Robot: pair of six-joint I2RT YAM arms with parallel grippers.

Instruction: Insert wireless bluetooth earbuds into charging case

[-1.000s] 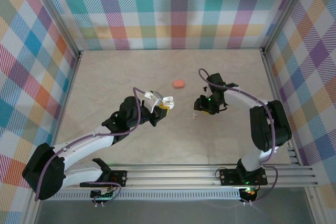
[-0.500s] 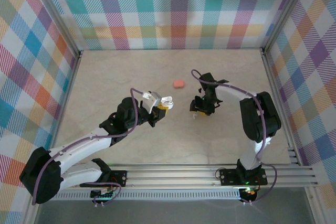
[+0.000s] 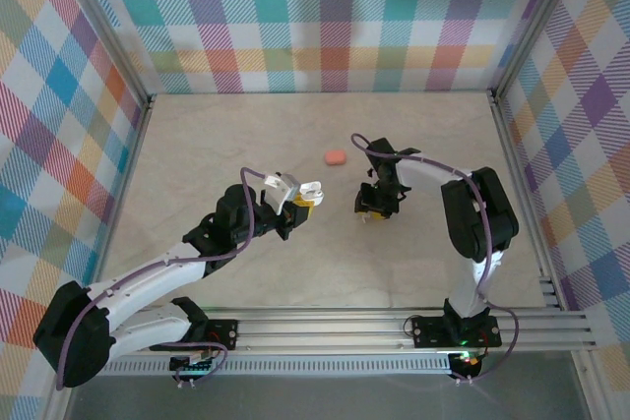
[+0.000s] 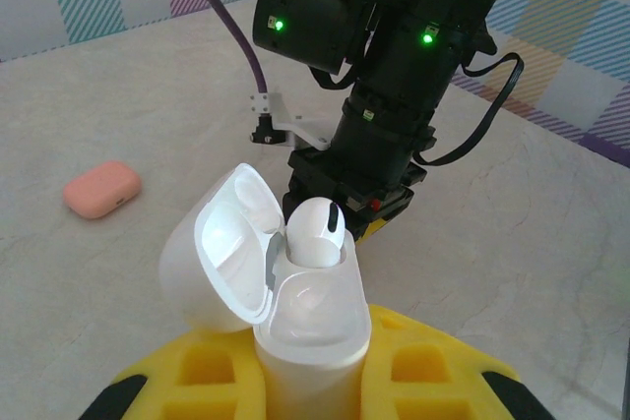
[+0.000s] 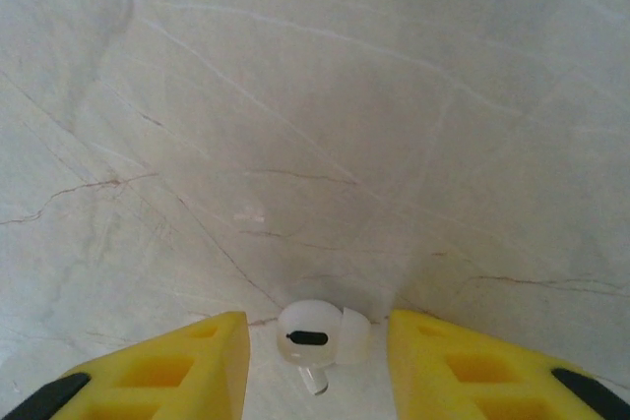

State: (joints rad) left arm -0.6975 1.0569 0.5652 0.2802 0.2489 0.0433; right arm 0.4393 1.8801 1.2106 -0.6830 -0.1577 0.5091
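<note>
Two glossy white buds: a seated bud in the rounded open case clamped by left gripper; a loose bud on marbled table between parted jaws of right gripper. One pink pebble case.

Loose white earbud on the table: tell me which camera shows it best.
Right wrist view. The loose white earbud lies sharp and unobstructed on the table, between the yellow fingers with a gap either side. In the top external and left wrist views the right gripper hangs over that spot, covering it.
</note>
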